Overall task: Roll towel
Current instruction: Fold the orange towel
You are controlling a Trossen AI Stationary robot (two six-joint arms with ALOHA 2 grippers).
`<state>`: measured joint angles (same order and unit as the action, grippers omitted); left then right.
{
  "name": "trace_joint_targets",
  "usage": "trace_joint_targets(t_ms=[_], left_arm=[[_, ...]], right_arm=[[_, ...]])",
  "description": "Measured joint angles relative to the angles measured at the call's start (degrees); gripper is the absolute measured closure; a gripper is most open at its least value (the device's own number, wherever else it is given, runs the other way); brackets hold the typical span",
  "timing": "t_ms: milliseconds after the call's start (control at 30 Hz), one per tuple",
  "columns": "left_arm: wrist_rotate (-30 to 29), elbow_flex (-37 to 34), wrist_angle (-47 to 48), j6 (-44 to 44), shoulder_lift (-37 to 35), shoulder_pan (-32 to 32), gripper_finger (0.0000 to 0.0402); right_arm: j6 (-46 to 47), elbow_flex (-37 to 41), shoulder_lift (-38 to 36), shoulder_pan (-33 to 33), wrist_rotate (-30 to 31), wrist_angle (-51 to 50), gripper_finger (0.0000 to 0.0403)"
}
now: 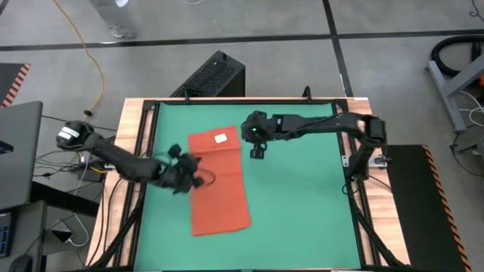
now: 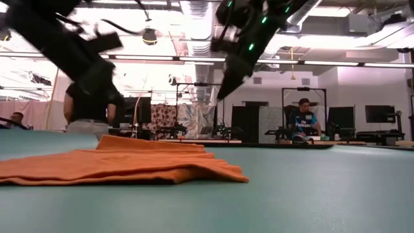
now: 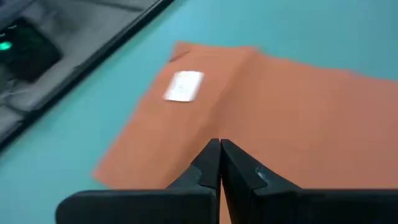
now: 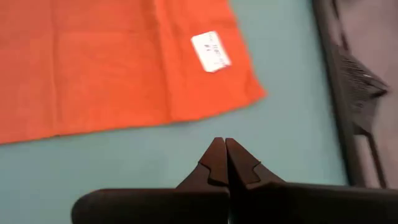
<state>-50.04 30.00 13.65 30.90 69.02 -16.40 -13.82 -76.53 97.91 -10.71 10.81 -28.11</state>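
On the green mat (image 1: 302, 189), your towel (image 1: 219, 181) lies flat, long axis running from far edge toward near edge, white tag (image 1: 221, 138) at the far end. Left tool (image 1: 198, 179), clenched and empty, hovers over its left edge, nearest. Right tool (image 1: 257, 153), clenched and empty, hangs just beside the far right corner.

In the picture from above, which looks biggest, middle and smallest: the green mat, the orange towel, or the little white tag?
Largest to smallest in the high view:
1. green mat, it covers most of the table
2. towel, lying flat on the mat's left part
3. white tag, a tiny patch near the towel's far edge

None look alike in size.
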Motion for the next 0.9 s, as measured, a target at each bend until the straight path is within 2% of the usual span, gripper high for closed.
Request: trace_joint_targets(t_ms=[167,267,333,433,567,733,900], left_arm=[[11.19,-0.02,-7.96,-16.55,2.21,17.4,0.0402],[24.01,0.02,-16.36,-24.87,3.63,27.27,0.0401],[30.4,0.02,-18.89,-27.44,5.14,33.12,0.0402],[35.61,0.2,-19.55,-28.24,7.93,39.53,0.0401],[41.96,0.2,-21.65,-28.44,13.58,42.2,0.0401],[41.87,0.22,-26.51,-28.05,19.77,41.73,0.0401],[42.14,3.18,-28.98,-28.52,24.12,41.72,0.0401]], right_arm=[[5.27,-0.02,-7.41,4.01,3.73,-8.92,0.0401],[9.62,-0.02,-11.68,8.53,6.82,-16.3,0.0401],[13.55,-0.02,-14.0,12.35,10.58,-20.22,0.0401],[19.35,-0.02,-16.47,18.75,16.37,-24.64,0.0401],[25.13,-0.02,-18.49,26.83,23.04,-28.16,0.0401],[32.49,-0.02,-19.65,34.1,28.37,-30.88,0.0401],[36.77,-0.02,-19.27,38.73,30.16,-30.82,0.0401]])
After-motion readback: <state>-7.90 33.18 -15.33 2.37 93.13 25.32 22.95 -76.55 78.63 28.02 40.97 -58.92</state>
